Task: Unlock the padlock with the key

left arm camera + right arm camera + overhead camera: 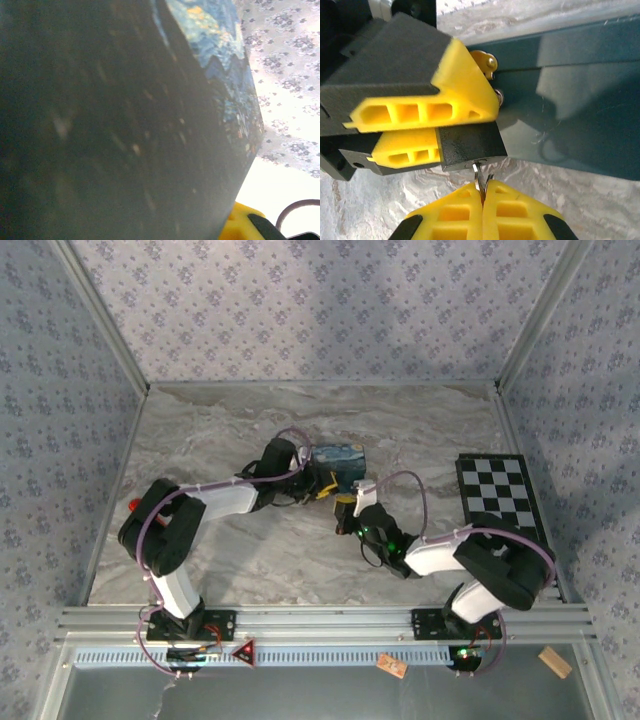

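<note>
The right fingers [487,195] are pressed together on the thin silvery blade of the key [479,176], with no gap showing between them. The blade runs from their tips up into the underside of the padlock [470,145], whose dark blocky body hangs just beside the front wall of the box [570,115].

The left fingers [467,114] are opening around the padlock body. One yellow finger lies across its top and the other sits against its side away from the box. Above that upper finger a small brass hasp [487,62] sits on the box, at the seam between lid and base. The padlock's metal loop is hidden behind the finger.

In the left wrist view the box [125,125] is very close and blurred. Its dark side takes up most of the view, its blue swirl-painted face [220,50] shows at upper right, and a yellow finger tip [240,225] shows below its corner.

From above, both arms reach in to the near side of the box [345,455], the left from its left and the right from its near right, and their fingers meet just in front of it. The box stands near the middle of the marbled desk [200,440]. A checkerboard [497,490] lies well to the right of the box.
</note>
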`<state>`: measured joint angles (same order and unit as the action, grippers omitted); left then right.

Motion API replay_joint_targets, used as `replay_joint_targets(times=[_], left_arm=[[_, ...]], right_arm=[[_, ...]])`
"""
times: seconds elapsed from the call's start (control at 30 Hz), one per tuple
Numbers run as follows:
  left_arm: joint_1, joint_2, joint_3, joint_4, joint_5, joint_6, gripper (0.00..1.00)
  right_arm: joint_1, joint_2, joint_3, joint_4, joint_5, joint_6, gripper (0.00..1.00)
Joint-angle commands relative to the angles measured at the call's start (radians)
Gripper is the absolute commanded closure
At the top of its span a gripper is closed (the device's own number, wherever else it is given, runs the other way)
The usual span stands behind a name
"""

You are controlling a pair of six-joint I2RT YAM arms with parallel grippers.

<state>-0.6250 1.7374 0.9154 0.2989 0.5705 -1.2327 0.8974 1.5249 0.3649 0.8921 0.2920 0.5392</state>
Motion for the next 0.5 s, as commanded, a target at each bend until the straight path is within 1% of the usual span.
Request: replay_joint_targets(times=[0.0,0.1,0.23,0.3,0.4,0.47], left_arm=[[-0.005,0.009,-0.028,0.087,-0.013,-0.004,0.73],[-0.005,0.025,-0.036,0.113,-0.013,-0.005,0.70],[-0.005,0.054,-0.038,0.158,-0.005,-0.016,0.68],[-0.005,0.055,-0.041,0.153,-0.015,-0.010,0.65],[-0.005,0.041,-0.045,0.112,-0.035,0.021,0.63],[-0.005,0.017,-0.044,0.029,-0.067,0.061,0.61]], right_arm=[[0.013,0.049,-0.016,-0.016,0.010,0.081,1.00],[0.014,0.093,-0.005,-0.010,0.000,0.133,1.00],[0.014,0.161,0.003,0.037,-0.015,0.156,1.00],[0.015,0.176,0.009,0.036,-0.016,0.156,1.00],[0.014,0.188,0.015,0.042,-0.025,0.154,1.00],[0.014,0.191,0.018,0.037,-0.029,0.158,1.00]])
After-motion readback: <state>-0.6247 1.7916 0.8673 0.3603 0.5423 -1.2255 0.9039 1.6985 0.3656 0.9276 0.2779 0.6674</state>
